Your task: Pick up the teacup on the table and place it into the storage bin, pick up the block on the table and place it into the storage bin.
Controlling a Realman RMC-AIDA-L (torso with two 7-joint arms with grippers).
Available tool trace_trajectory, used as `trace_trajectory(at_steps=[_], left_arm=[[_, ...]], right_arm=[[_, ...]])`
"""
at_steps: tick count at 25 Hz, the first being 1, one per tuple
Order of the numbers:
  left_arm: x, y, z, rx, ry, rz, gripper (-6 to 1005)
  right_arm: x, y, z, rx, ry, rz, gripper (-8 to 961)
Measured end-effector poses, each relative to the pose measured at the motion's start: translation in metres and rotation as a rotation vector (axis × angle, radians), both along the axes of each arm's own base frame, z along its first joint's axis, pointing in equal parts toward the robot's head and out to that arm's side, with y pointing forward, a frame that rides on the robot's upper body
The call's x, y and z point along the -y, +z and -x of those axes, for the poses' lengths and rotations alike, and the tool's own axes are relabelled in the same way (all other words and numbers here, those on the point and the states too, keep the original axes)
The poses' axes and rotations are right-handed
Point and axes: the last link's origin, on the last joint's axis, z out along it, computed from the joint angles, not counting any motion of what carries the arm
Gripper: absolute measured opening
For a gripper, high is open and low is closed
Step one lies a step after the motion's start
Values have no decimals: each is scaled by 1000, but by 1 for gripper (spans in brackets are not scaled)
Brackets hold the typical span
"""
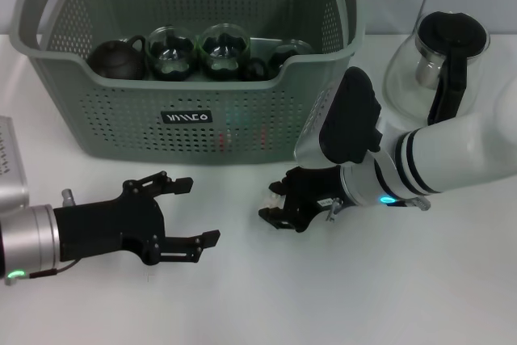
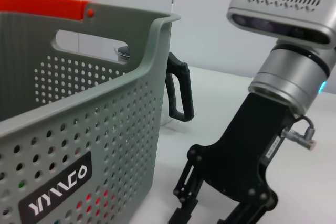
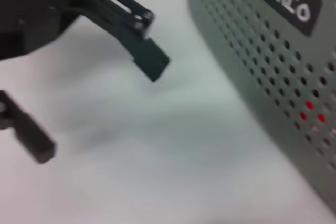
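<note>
The left gripper [image 1: 187, 212] rests low over the near-left desk [image 1: 242, 296], fingers spread wide and holding nothing. Behind it the storage bin [image 1: 186, 119] stands at the far centre, already holding a dark teapot [image 1: 115, 58] and several glass teacups [image 1: 171, 52]. No teacup or block shows loose on the desk, so the task looks nearly done. The right gripper [image 1: 273, 204] hovers just near the bin's right front corner; its fingers are half closed on a small clear object. A glass pitcher [image 1: 436, 58] stands far right, clear of both arms.
</note>
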Motion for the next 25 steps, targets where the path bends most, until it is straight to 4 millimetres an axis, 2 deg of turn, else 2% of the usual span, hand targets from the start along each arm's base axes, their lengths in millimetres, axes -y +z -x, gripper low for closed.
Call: trace_trajectory(at_steps=[5, 9, 13, 16, 21, 24, 25], left_arm=[[1, 1, 2, 3, 10, -7, 951], [1, 4, 5, 9, 25, -24, 951], [4, 10, 11, 13, 52, -49, 951], [6, 15, 17, 15, 75, -72, 951], [7, 17, 19, 23, 86, -84, 951], [5, 16, 17, 23, 81, -83, 951], [4, 16, 16, 23, 78, -81, 951]], right_arm=[[10, 12, 5, -33, 16, 35, 457], [19, 32, 5, -66, -8, 93, 464], [28, 66, 6, -106, -30, 156, 470], [40, 103, 19, -157, -4, 192, 475], [47, 175, 75, -322, 112, 130, 483], [28, 213, 110, -428, 183, 17, 488], [17, 220, 120, -454, 194, -14, 490]])
